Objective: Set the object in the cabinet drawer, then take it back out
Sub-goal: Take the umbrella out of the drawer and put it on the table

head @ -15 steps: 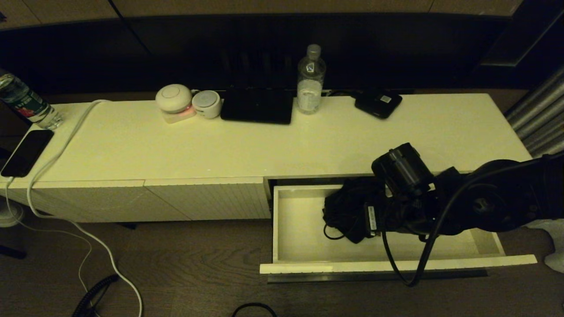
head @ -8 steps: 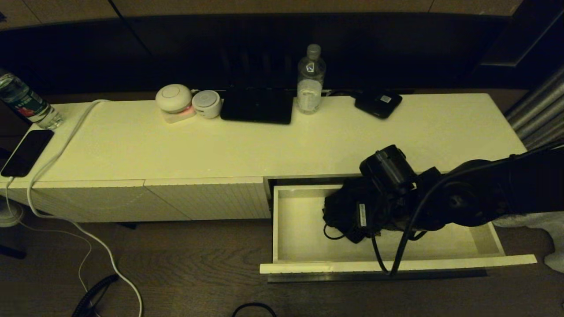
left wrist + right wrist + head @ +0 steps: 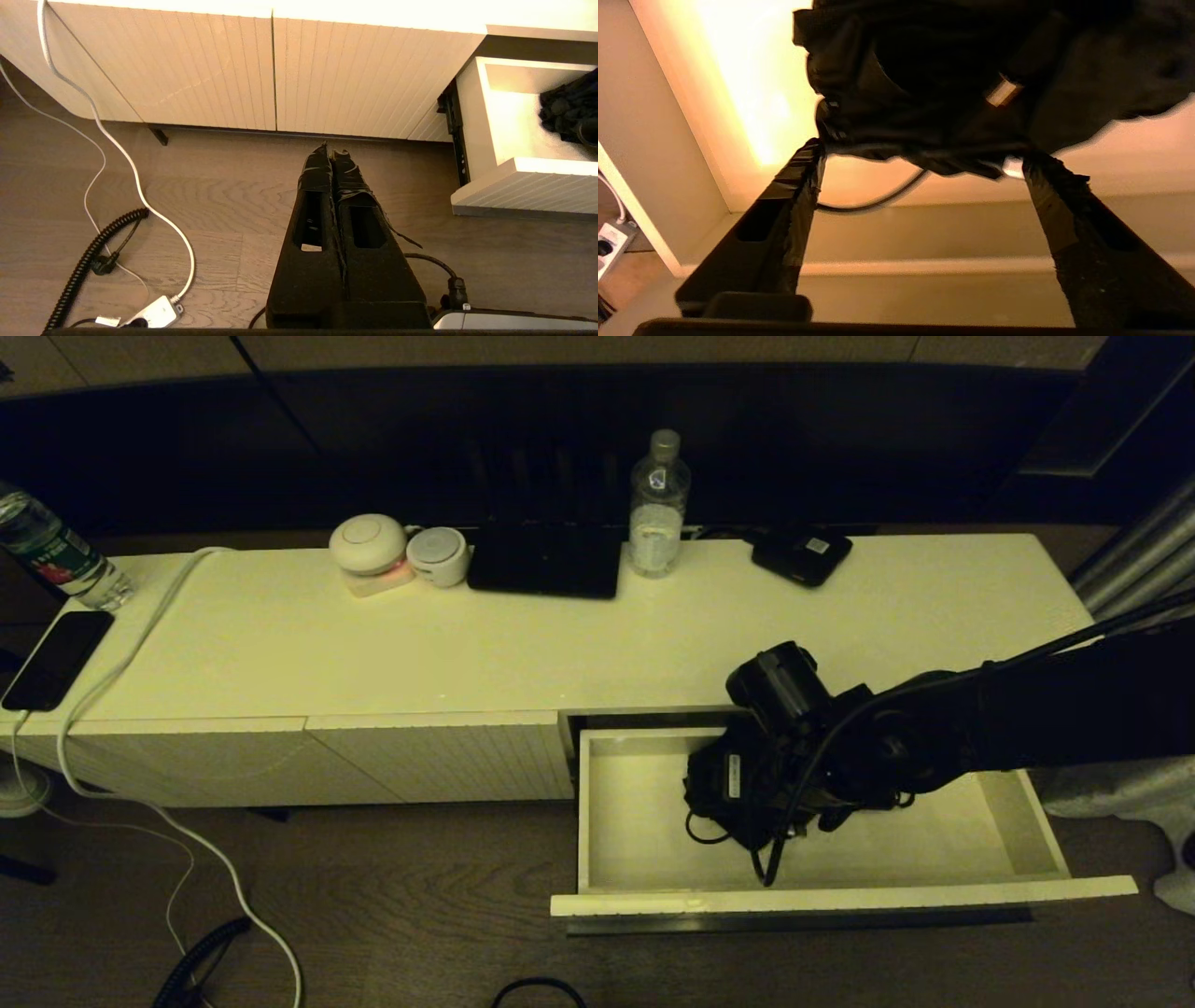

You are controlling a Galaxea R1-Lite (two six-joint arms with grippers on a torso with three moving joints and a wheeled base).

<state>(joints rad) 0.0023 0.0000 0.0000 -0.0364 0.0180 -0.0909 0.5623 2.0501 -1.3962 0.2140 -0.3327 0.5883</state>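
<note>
The cabinet drawer [image 3: 635,821] stands pulled out at the right of the cabinet, its plain white inside showing. A black bundled object [image 3: 705,803] with a thin cord lies in its left-middle part. My right gripper [image 3: 747,793] reaches down into the drawer from the right and is open. In the right wrist view its fingers [image 3: 803,186] spread wide on either side of the object's [image 3: 952,84] near edge, above the drawer floor [image 3: 952,289]. My left gripper [image 3: 331,151] hangs shut and empty over the floor, left of the drawer [image 3: 509,126].
On the cabinet top [image 3: 560,635] stand a water bottle [image 3: 658,509], two round white devices [image 3: 369,546], a black flat slab [image 3: 546,560] and a small black box [image 3: 803,555]. A phone [image 3: 56,658] and a white cable [image 3: 121,663] lie at the left; cords cross the floor.
My right arm has moved left and lower into the drawer, bringing the open gripper up to the black object. The object and drawer have not moved.
</note>
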